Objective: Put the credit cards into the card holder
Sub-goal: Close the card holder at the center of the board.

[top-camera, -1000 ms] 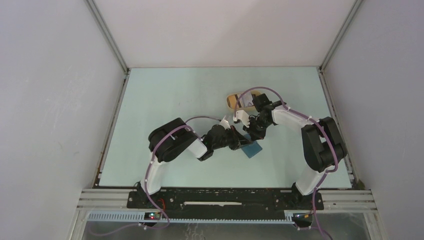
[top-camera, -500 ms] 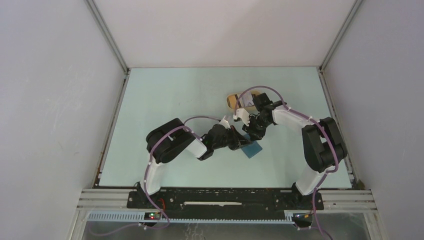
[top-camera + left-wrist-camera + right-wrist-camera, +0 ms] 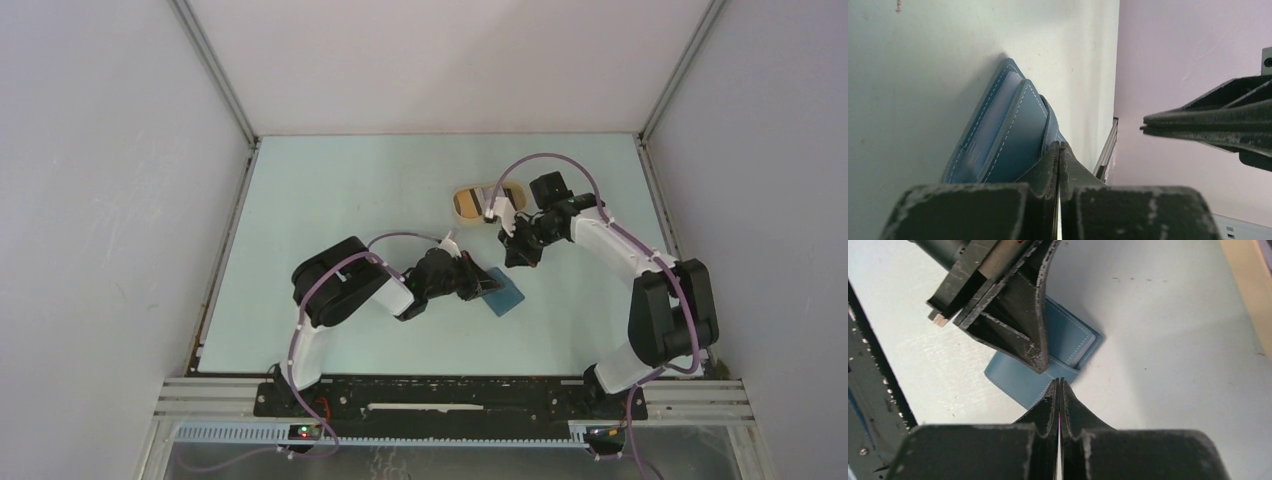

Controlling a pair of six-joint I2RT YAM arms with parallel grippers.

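The teal-blue card holder (image 3: pixel 504 297) lies open on the table, and also shows in the left wrist view (image 3: pixel 1013 125) and the right wrist view (image 3: pixel 1020 385). My left gripper (image 3: pixel 479 285) is shut on its lifted cover flap (image 3: pixel 1058 145), with its fingers (image 3: pixel 1013 320) over the fold. A whitish card edge (image 3: pixel 1092 343) shows in a pocket. My right gripper (image 3: pixel 521 254) is shut and empty (image 3: pixel 1060 381), held above and just beyond the holder. More credit cards (image 3: pixel 487 195) lie in the tan tray.
The tan oval tray (image 3: pixel 462 203) sits behind the holder, and its edge shows in the right wrist view (image 3: pixel 1248 285). The right gripper's fingers (image 3: pixel 1208 120) hang close by the left gripper. Grey walls enclose the table on three sides.
The right arm has swung up, and its gripper has risen from the card holder. The left gripper and the holder have stayed put.
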